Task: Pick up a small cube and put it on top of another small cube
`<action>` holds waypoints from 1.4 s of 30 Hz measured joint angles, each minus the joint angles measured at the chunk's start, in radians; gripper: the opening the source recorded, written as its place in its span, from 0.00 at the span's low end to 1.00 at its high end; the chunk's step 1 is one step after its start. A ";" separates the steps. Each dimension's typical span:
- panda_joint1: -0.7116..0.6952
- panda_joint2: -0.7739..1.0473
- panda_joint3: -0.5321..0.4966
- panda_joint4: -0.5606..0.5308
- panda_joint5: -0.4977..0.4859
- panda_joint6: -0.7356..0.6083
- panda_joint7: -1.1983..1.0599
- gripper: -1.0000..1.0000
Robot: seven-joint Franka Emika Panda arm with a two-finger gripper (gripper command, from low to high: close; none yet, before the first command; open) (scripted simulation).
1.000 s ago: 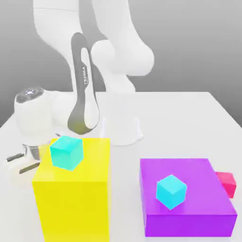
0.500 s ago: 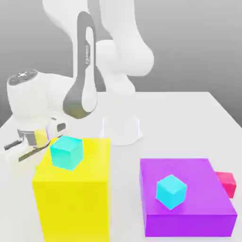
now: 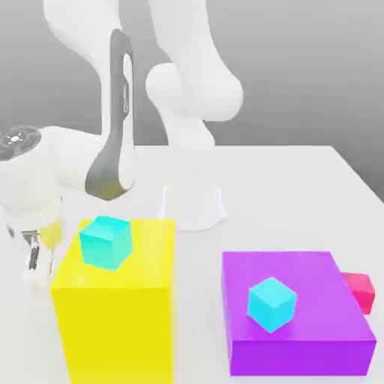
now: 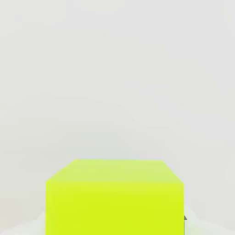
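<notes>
Gripper (image 3: pixel 34 274) sits low at the desk's (image 3: pixel 300 187) edge on the exterior view's left, just beside the big yellow block (image 3: pixel 116 307), pointing down at the surface. The jaws are clamped on the lime cube (image 4: pixel 114 197): in the hand view that cube sits right between the fingers with plain white desk beyond it. In the exterior view the cube itself is hidden behind the hand and the yellow block, so I can't say whether it touches the desk.

The red-pink cube (image 3: pixel 360 291) is on the desk at the opposite side, near the edge on the exterior view's right, tucked against the far side of the purple block (image 3: pixel 300 315) and partly hidden by it. Well apart from the gripper.

Yellow block stands near the front corner on the exterior view's left, with a cyan cube (image 3: pixel 106 241) on top near its middle. Purple block is lower and flatter, front right, with a second cyan cube (image 3: pixel 271 304) on its top face. Arm base (image 3: pixel 193 206) stands mid-desk behind both blocks.
</notes>
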 joint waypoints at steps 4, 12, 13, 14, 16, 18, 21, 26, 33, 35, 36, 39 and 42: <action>-0.018 0.028 0.010 0.042 -0.075 -0.024 -0.183 0.00; -0.041 0.055 0.025 0.121 -0.222 -0.049 -0.530 0.00; -0.044 0.058 0.027 0.130 -0.240 -0.051 -0.572 0.00; -0.046 0.060 0.028 0.140 -0.258 -0.054 -0.615 0.00; -0.054 0.065 0.035 0.160 -0.297 -0.059 -0.697 0.00; -0.057 0.069 0.037 0.180 -0.333 -0.064 -0.783 0.00; -0.063 0.076 0.040 0.209 -0.387 -0.071 -0.910 0.00; -0.067 0.085 0.047 0.260 -0.473 -0.083 -1.120 0.00; -0.016 0.059 0.136 0.342 -0.517 -0.130 -1.413 0.00; 0.003 0.049 0.166 0.365 -0.523 -0.145 -1.497 0.00; 0.012 0.044 0.180 0.377 -0.527 -0.152 -1.540 0.00; 0.046 0.025 0.232 0.410 -0.523 -0.176 -1.651 0.00; 0.105 -0.013 0.312 0.414 -0.435 -0.202 -1.625 0.00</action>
